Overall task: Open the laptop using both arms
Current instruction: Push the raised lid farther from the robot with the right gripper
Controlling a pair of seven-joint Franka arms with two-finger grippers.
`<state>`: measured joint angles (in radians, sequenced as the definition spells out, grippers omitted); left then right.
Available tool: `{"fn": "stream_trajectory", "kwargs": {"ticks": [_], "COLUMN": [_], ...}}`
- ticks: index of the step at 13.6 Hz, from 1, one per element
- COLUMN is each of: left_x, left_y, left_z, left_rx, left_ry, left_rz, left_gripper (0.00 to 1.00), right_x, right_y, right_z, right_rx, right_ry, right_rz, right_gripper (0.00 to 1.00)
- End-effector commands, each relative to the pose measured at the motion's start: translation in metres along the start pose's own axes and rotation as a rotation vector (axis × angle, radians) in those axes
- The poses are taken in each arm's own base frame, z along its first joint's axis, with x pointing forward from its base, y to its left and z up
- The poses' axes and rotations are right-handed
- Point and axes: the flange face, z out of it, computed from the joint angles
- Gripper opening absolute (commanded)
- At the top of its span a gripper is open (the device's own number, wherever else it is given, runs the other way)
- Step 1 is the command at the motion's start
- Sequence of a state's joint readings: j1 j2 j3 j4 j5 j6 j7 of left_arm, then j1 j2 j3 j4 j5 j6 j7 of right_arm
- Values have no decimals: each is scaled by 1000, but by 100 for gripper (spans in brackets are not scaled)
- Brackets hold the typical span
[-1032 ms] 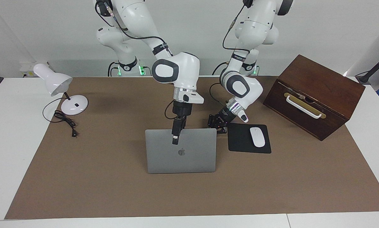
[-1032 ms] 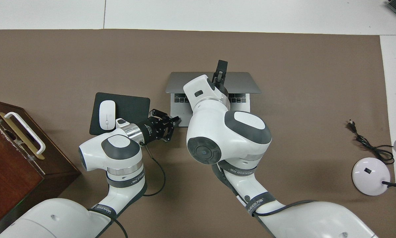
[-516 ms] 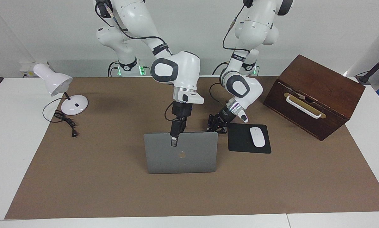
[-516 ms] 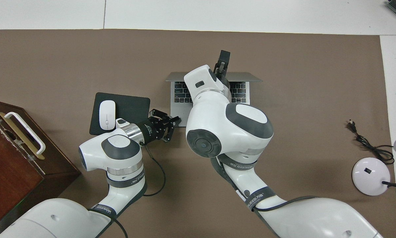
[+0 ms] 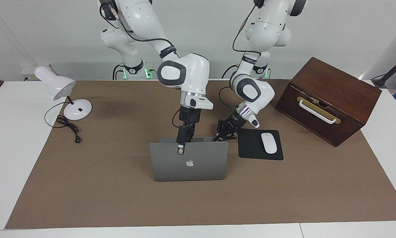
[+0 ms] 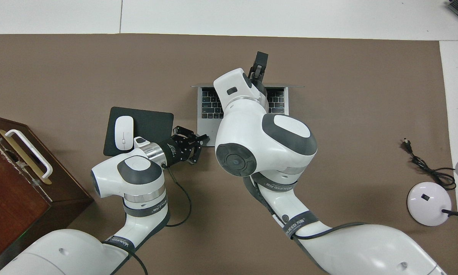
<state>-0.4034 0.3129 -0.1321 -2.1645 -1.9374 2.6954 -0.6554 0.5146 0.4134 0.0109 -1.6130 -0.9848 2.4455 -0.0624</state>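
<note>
Brown-matted worktop: laptop mid-mat, lid near upright. Stiff, thin, slick metal, light base w/ hinge drag. Right hand is open at lid's top edge; left hand, clenched empty, presses base corner. Best hold: top edge, mid.

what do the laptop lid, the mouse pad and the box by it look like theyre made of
Laptop lid: likely matte aluminium, an even silver-grey with a soft sheen.
Mouse pad: probably fabric or rubber, flat black with no glare.
Box: dark-stained wood, reddish grain visible, with a white handle.
</note>
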Motion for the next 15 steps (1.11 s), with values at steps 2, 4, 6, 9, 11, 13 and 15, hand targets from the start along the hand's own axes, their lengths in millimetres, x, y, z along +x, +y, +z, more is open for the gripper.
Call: {"fn": "stream_trajectory", "kwargs": {"ticks": [2,4,6,9,11,13,15], "left_x": [23,22,21,22,22,22,22], "left_y": [-16,-17,-17,-16,-17,-16,-17], "left_z": [32,32,33,33,32,32,32], "left_rx": [34,35,36,35,35,34,35], "left_ry": [52,52,50,49,51,50,51], "left_rz": [5,6,9,5,5,5,5], "left_gripper": [0,0,0,0,0,0,0], "right_x": [1,1,4,-1,-1,-2,-3], "right_y": [16,20,27,33,38,44,49], "right_z": [11,10,11,16,17,20,26], "right_rx": [-46,-51,-62,-79,-85,-91,-97], "right_ry": [-8,-7,-9,-16,-16,-16,-20], "right_rz": [17,22,29,26,33,42,52], "right_gripper": [100,100,100,100,100,100,100]}}
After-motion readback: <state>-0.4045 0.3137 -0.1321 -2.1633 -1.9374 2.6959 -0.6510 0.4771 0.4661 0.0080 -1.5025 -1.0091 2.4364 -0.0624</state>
